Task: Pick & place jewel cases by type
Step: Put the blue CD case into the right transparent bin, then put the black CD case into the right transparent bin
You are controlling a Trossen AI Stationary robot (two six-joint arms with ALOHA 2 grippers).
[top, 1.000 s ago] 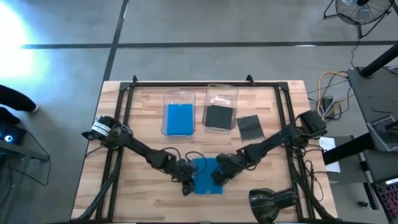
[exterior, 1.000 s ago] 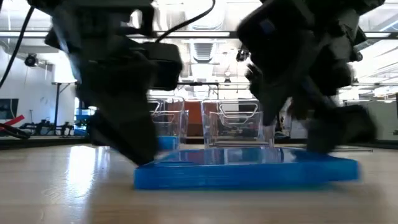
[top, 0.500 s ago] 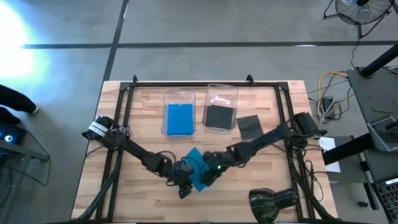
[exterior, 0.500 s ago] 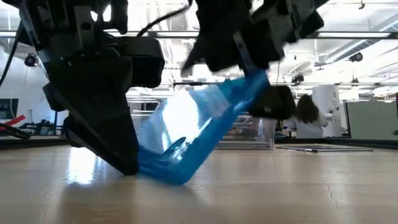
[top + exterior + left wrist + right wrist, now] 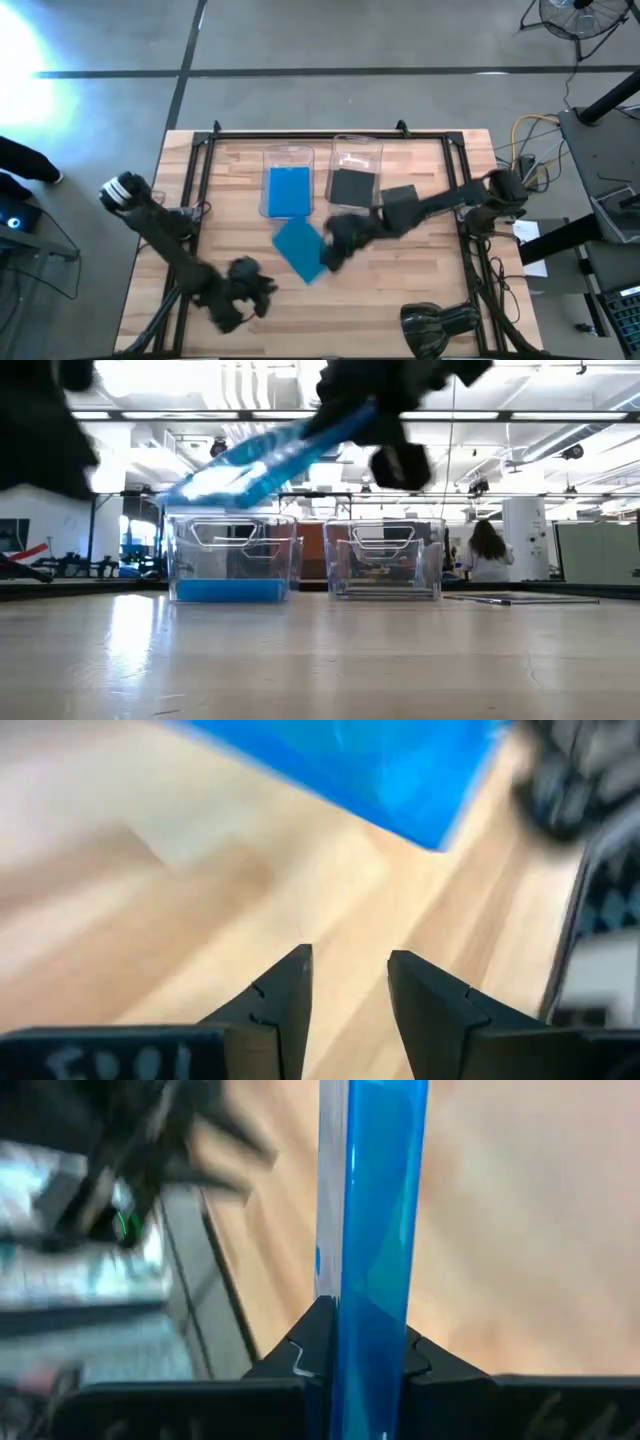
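**Above mid-table: right hand lifts a blue case**

Above the wooden table (image 5: 440,290), the right hand (image 5: 328,250) is clamped on one edge of a blue jewel case (image 5: 300,250), held clear of the surface and tilted. Only the low view shows the lift: the case hangs above the two trays with one end higher than the other. The right wrist view shows it edge-on, a thin translucent blue slab pinched between both dark fingers (image 5: 290,1360). The left wrist view shows its flat face as a blurred blue corner, and the left hand (image 5: 350,982) with fingers parted, nothing between them, bare wood below. From above, the left hand sits near the front left of the table, well apart from the case.

Count from above: two clear rectangular plastic trays side by side at the back. The left tray (image 5: 287,153) holds blue case(s) (image 5: 289,192), number in the stack can't tell. The right tray (image 5: 357,145) holds dark case(s) (image 5: 352,186), same. One more dark case (image 5: 401,203) lies flat on the table just beside the right tray, partly under the right arm.

Low view alone shows a person (image 5: 486,552) far off in the room behind.
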